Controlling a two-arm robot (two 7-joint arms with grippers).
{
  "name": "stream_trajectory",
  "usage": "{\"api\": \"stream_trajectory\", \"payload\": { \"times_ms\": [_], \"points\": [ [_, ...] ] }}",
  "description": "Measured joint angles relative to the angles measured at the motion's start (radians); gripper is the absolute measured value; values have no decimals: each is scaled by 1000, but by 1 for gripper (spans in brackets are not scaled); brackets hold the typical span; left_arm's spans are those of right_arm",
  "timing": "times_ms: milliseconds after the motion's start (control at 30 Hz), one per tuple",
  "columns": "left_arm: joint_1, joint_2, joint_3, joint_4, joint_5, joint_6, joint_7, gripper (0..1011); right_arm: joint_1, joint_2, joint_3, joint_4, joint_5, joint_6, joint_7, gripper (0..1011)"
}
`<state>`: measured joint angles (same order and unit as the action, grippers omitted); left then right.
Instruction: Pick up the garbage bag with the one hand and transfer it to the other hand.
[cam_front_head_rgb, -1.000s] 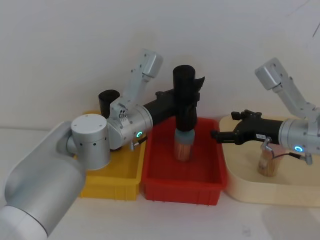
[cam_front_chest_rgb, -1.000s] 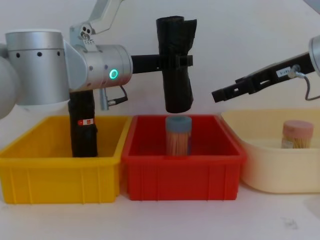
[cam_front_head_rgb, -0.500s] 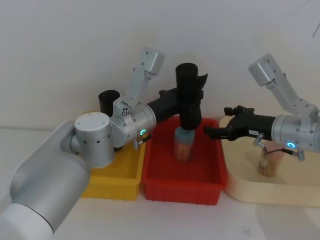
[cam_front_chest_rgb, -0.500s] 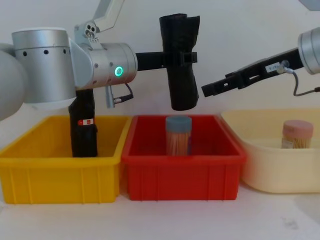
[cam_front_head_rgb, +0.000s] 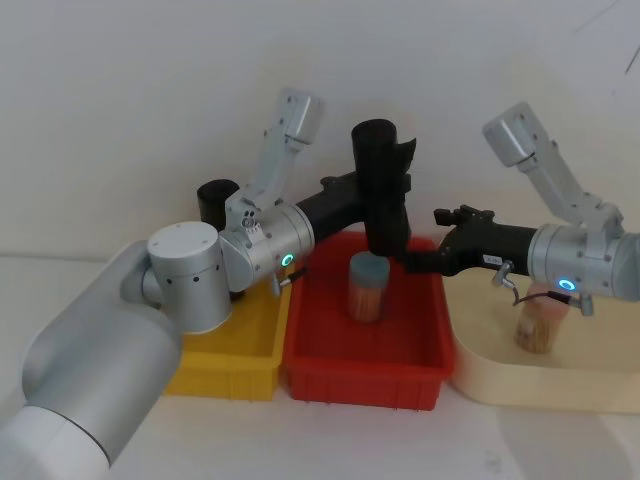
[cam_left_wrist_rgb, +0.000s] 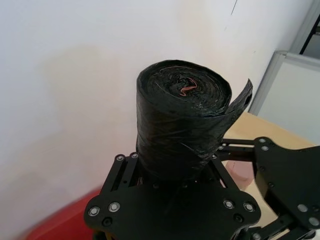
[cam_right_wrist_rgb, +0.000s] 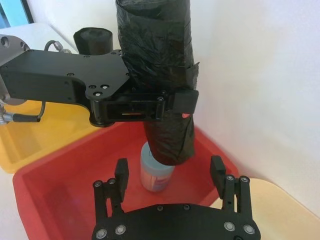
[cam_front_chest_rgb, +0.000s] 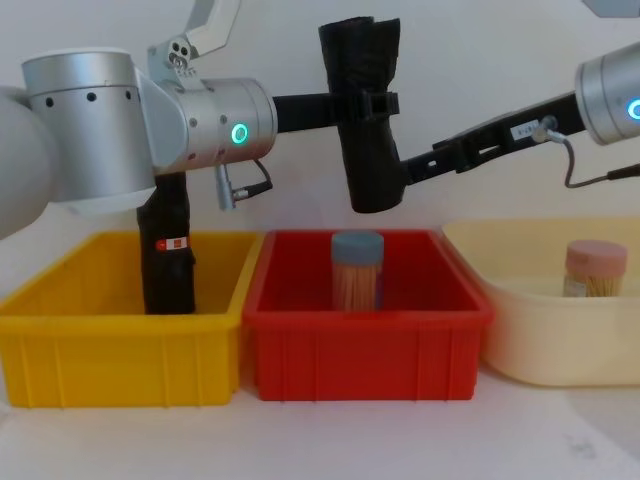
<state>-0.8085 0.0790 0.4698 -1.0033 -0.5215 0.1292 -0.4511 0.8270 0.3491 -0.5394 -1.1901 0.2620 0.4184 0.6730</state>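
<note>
While the left gripper (cam_front_chest_rgb: 368, 103) clamps the garbage bag (cam_front_chest_rgb: 366, 115) aloft, the right gripper's (cam_right_wrist_rgb: 170, 172) spread jaws approach its lower end

Lighting is bright, even and diffuse, washing the wall (cam_front_head_rgb: 150, 90) pale. Shadows are faint and soft, gathering inside the red bin (cam_front_chest_rgb: 365, 330) below the bag (cam_front_chest_rgb: 365, 110). The bag's plastic shows dull sheen on its creases. Near the bag all stays sharp; the right wrist view blurs slightly at its corners.
</note>
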Motion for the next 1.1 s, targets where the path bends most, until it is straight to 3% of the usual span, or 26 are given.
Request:
{"api": "stream_trajectory", "payload": {
  "times_ms": [600, 1100],
  "points": [
    [23, 0, -26, -53, -69, 57, -9, 402, 19, -24, -17, 35, 10, -16, -13, 1000],
    [35, 3, -35, -83, -102, 90, -10, 402, 42, -55, -29, 90, 18, -33, -36, 1000]
  ]
}}
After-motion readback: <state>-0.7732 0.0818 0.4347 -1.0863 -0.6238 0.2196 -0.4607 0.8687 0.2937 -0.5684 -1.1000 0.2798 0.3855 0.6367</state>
